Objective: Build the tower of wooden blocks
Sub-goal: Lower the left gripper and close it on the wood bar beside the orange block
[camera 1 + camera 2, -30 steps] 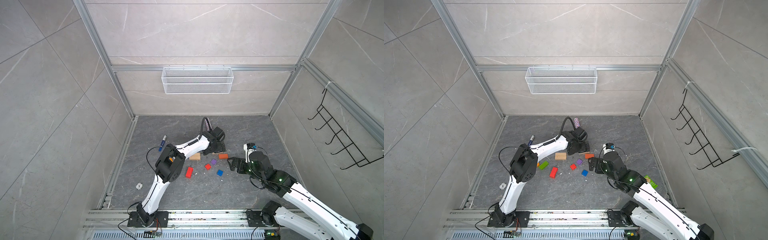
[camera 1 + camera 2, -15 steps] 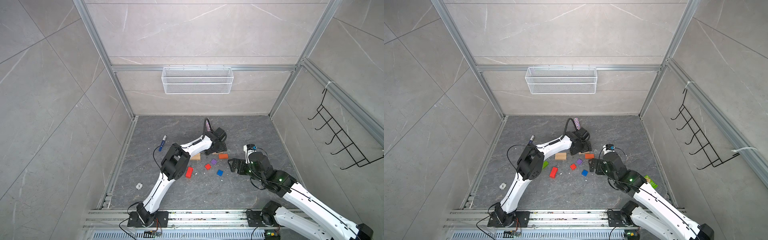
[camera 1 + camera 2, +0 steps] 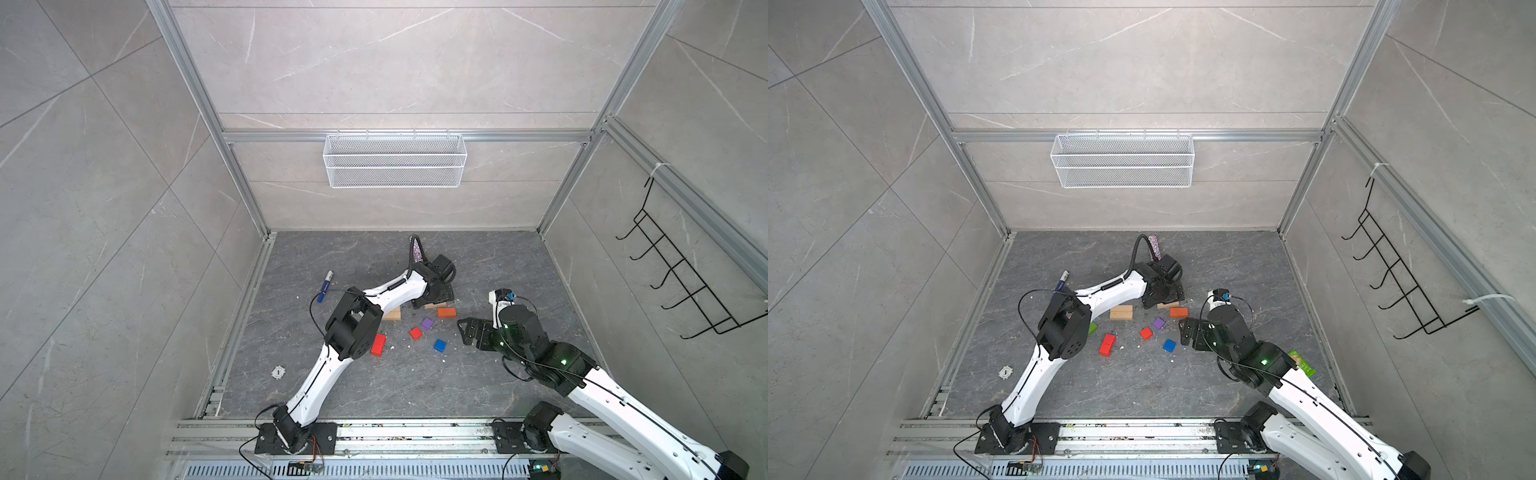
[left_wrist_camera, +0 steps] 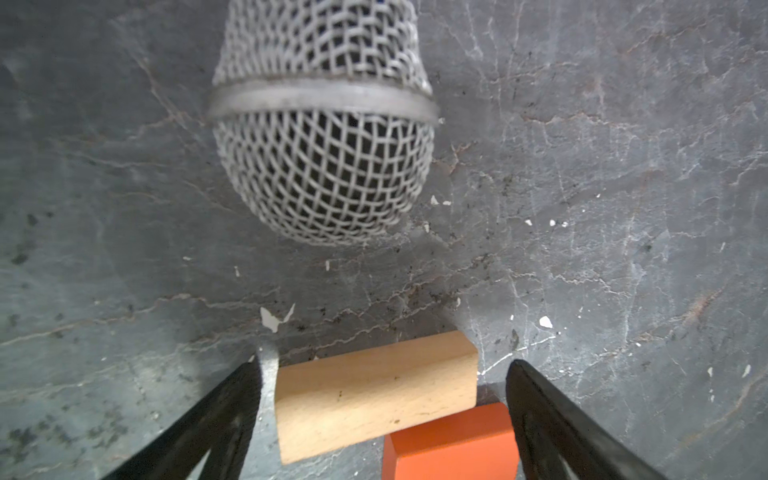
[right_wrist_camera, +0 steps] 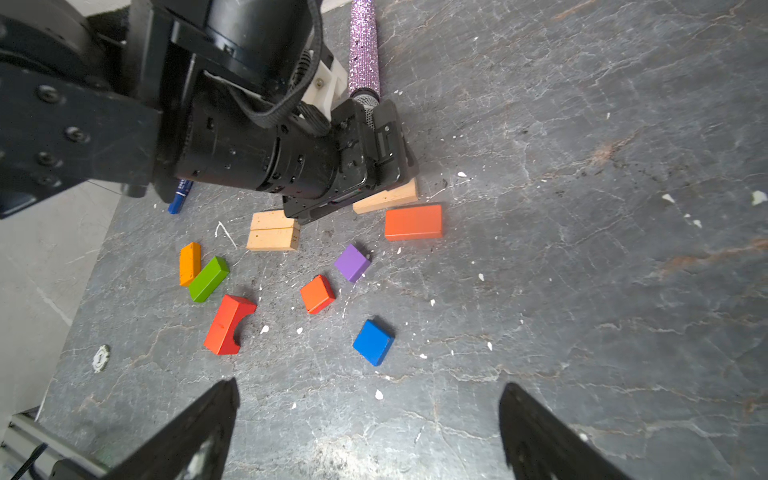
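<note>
I have the left gripper [image 4: 386, 368] low over the dark grey stone floor [image 4: 623, 208], jaws spread wide around a plain tan wooden oblong block [image 4: 374, 395] — a finger stands off each end, one just beside it, the other with a clear gap, so nothing is gripped. A flat orange wooden oblong [image 4: 453, 440] lies just beside that block, and a microphone with a silver mesh head [image 4: 324, 145] lies near. The right gripper [image 5: 368, 388] hangs fully spread and empty above bare floor near a blue wooden cube [image 5: 374, 343]. The other wood blocks lie loose on the floor between the arms — two tan oblongs side by side [image 5: 272, 230], a purple cube [image 5: 352, 262], a small red cube [image 5: 318, 293], a red arched block [image 5: 226, 326], and a green oblong [image 5: 208, 278] against a yellow-orange oblong [image 5: 190, 264].
</note>
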